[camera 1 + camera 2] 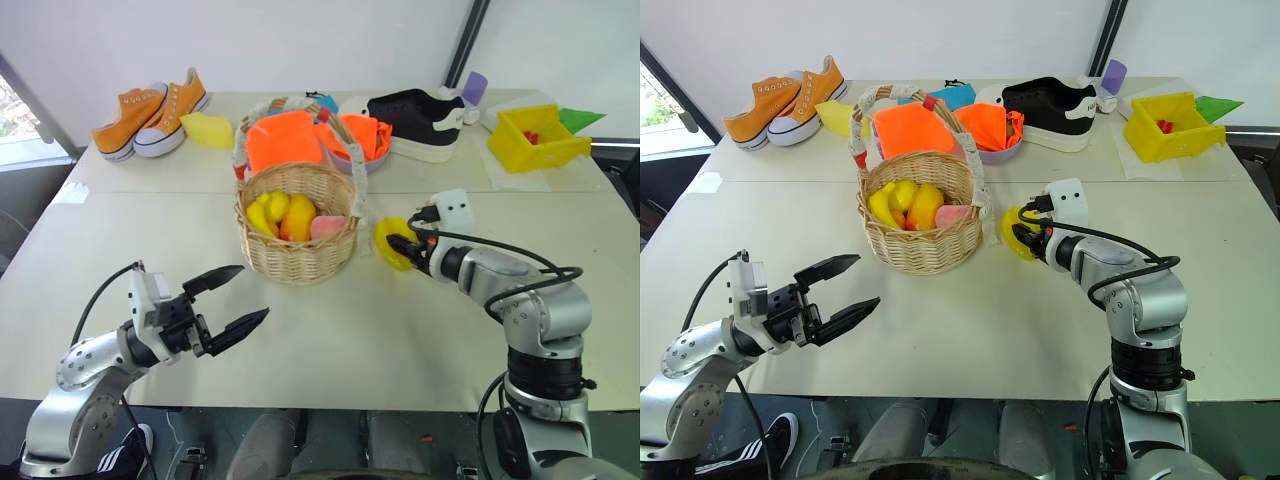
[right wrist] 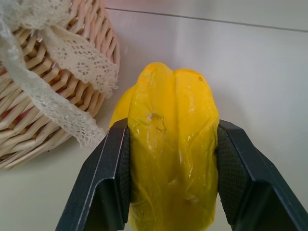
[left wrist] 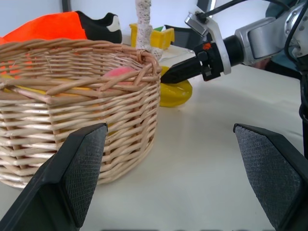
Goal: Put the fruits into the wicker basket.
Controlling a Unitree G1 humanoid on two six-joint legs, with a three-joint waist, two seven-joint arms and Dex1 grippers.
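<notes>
Left fingers [image 1: 232, 297] spread (empty), right fingers [image 2: 111, 173] clamping star fruit [image 2: 171, 144]

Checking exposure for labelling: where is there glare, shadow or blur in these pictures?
Right wrist view: soft highlights on the glossy yellow ridged star fruit, detail kept. Left eye view: faint shadow under the round woven wicker basket. Left wrist view: near black fingers soft, basket sharp.

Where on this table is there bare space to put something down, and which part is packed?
Bare: the near table between the wicker basket and the front edge, and the stretch left of the basket below the orange sneakers. Crowded: the far edge, where the black shoe, orange cloths and yellow bin sit close.
</notes>
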